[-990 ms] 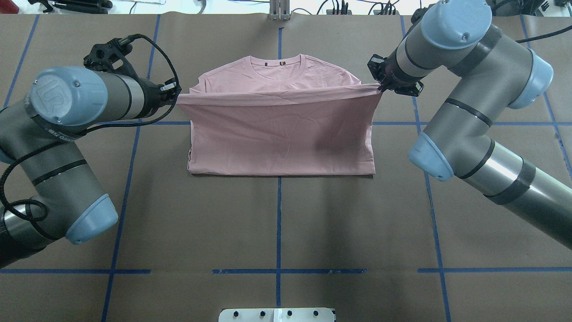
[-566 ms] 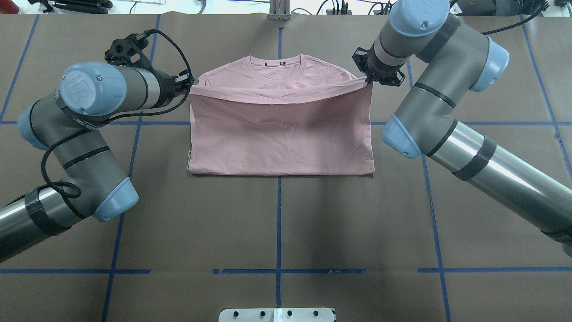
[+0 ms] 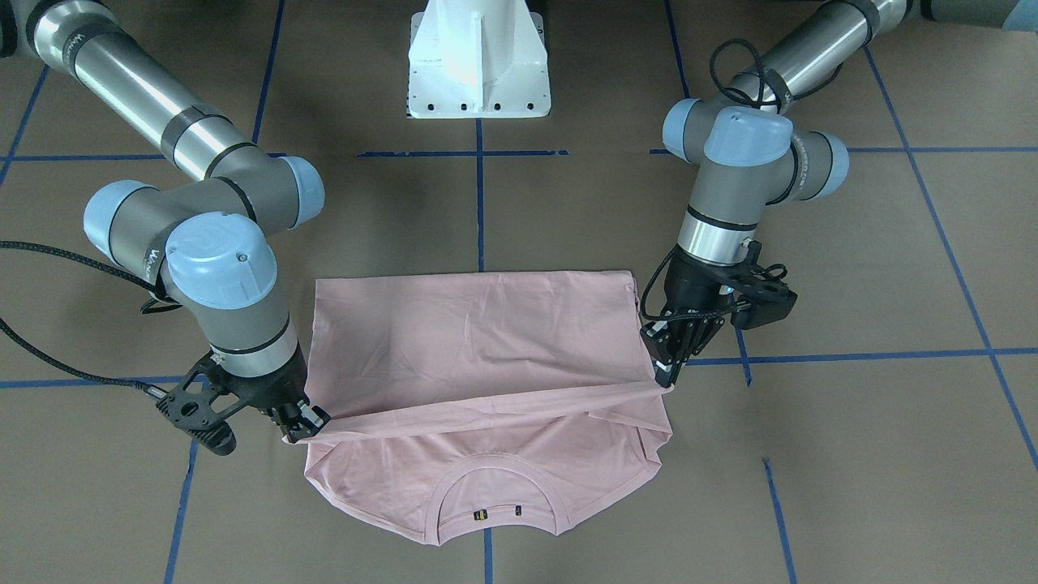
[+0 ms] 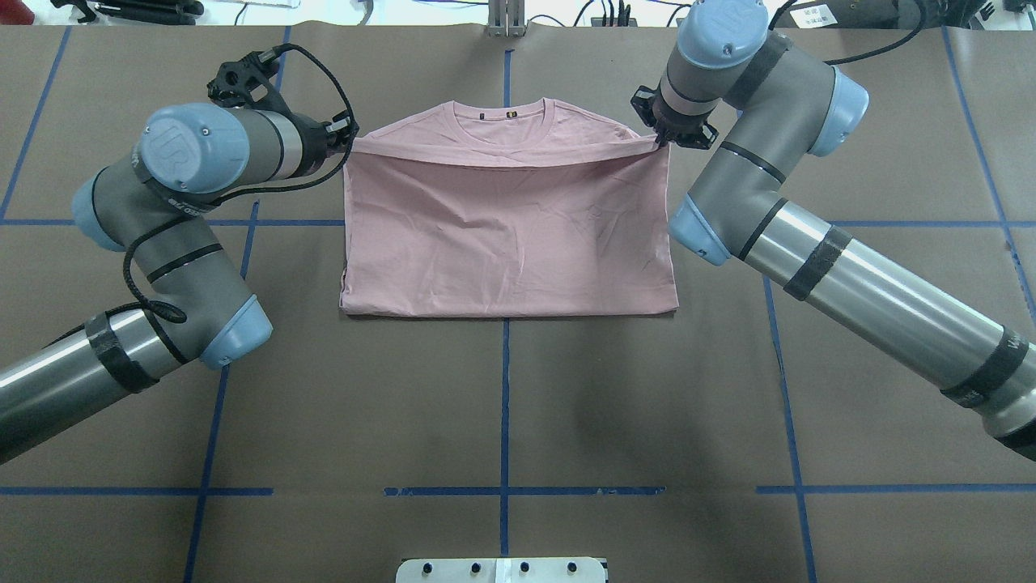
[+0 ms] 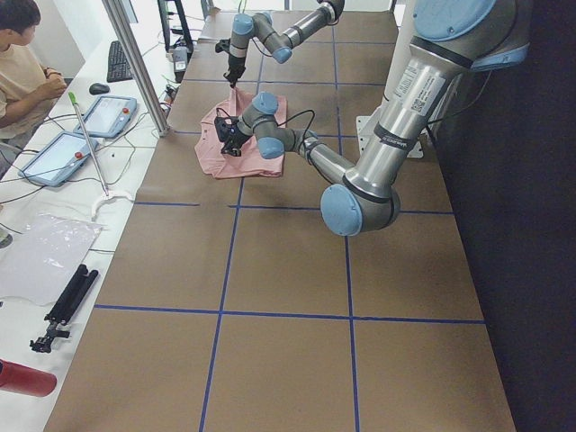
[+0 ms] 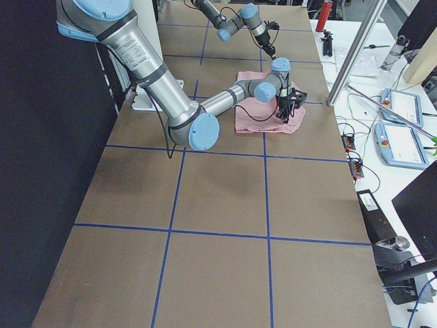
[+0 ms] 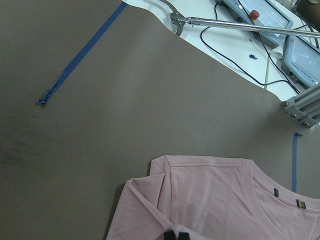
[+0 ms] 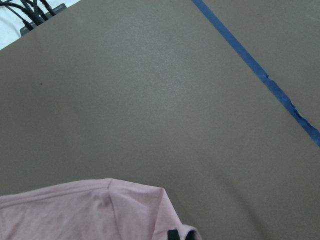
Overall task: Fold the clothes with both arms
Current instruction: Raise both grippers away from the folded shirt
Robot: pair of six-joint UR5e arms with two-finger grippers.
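T-shirt: pale pink, short-sleeved. Lies mid-table on far half, neck end away from robot. Lower part doubled up over chest, plain side up. Fold crease on robot's side, straight, flat on table.
Hem edge: pulled taut betw. both grippers, across shoulders, just short of collar. Ends a little raised off layer below (front-facing view).
Collar: uncovered; two small tags inside neck.
L gripper: clenched on T-shirt's hem corner. Wrist cam shows pink cloth pinched betw. black tips.
R gripper: clenched on opposite hem corner, pointing down. Cloth caught at tips in wrist cam.
L arm: enters low on overhead view's left, elbow bent, wrist level w/ shoulder seam.
R arm: enters from overhead view's right, forearm just beside shirt's side edge.
Table: brown paper cover, blue tape grid.
Pedestal base: white, robot's side, well apart from shirt.
Person: seated at side bench, exterior left view.
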